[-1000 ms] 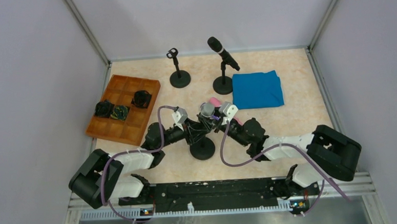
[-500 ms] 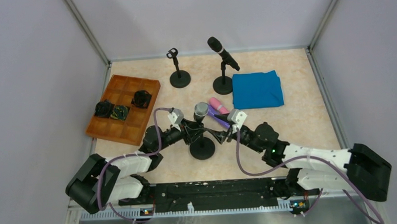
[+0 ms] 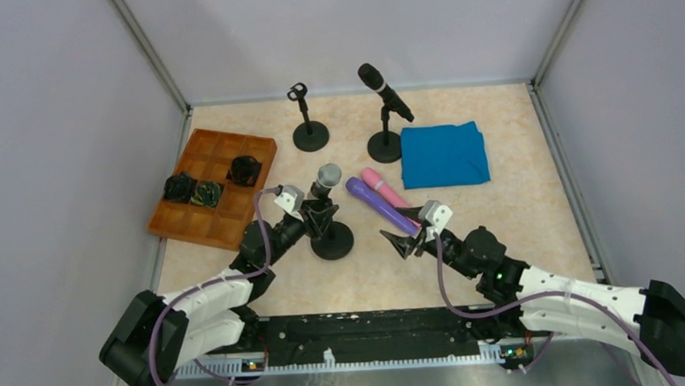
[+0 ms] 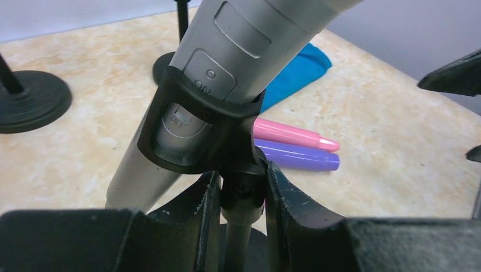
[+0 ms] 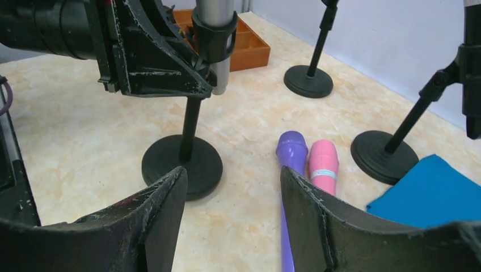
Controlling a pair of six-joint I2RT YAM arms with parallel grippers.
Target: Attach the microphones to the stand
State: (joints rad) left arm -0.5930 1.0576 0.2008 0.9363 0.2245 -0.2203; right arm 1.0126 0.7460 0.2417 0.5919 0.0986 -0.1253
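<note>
Wooden divided tray [image 3: 220, 213] at L: three dark bundles [image 3: 245, 170], each in its own compartment, type unclear. Silver-grey mic [image 3: 325, 178] sits tilted in the clip of the near stand [image 3: 333, 240]. L gripper [image 4: 243, 195] is clamped on that stand's stem just under the clip. Black mic [image 3: 384, 91] is clipped on a far stand [image 3: 384, 147]. Purple mic [image 3: 379, 207] & pink mic [image 3: 378, 182] lie side by side on the table [image 3: 499, 202], btwn near stand & blue cloth [image 3: 443, 154]. R gripper [image 5: 232, 207] is open, holding nothing, near the purple mic's end. Third stand [image 3: 309, 135] at back.
</note>
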